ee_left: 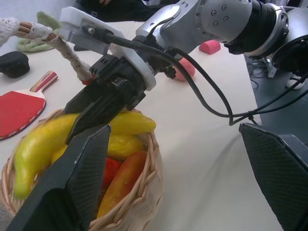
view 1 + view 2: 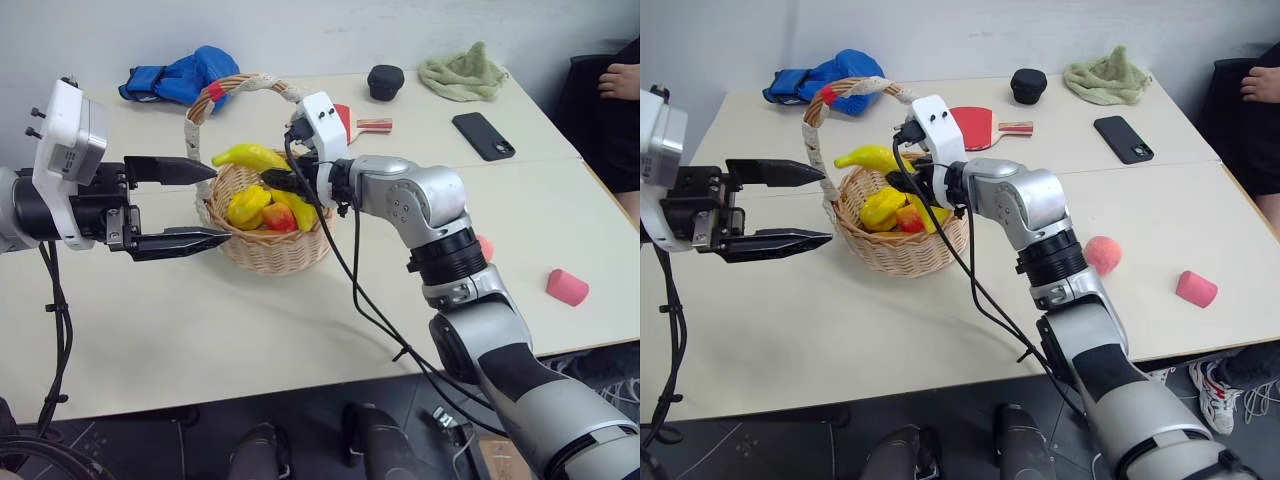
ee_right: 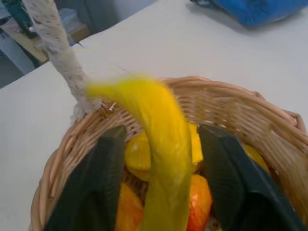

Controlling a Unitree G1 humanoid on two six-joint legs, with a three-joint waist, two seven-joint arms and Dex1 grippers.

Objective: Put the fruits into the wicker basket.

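Banana, curved, bright yellow, held in right gripper just above wicker basket.

A big pale table stands by a plain white wall. A thin line crosses the table top where two parts meet. The floor below is dark grey. The light is soft and even.

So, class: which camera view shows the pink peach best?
The right eye view: the peach lies whole on the table beside the right arm. In the left eye view the arm hides most of it; the left wrist view shows part.
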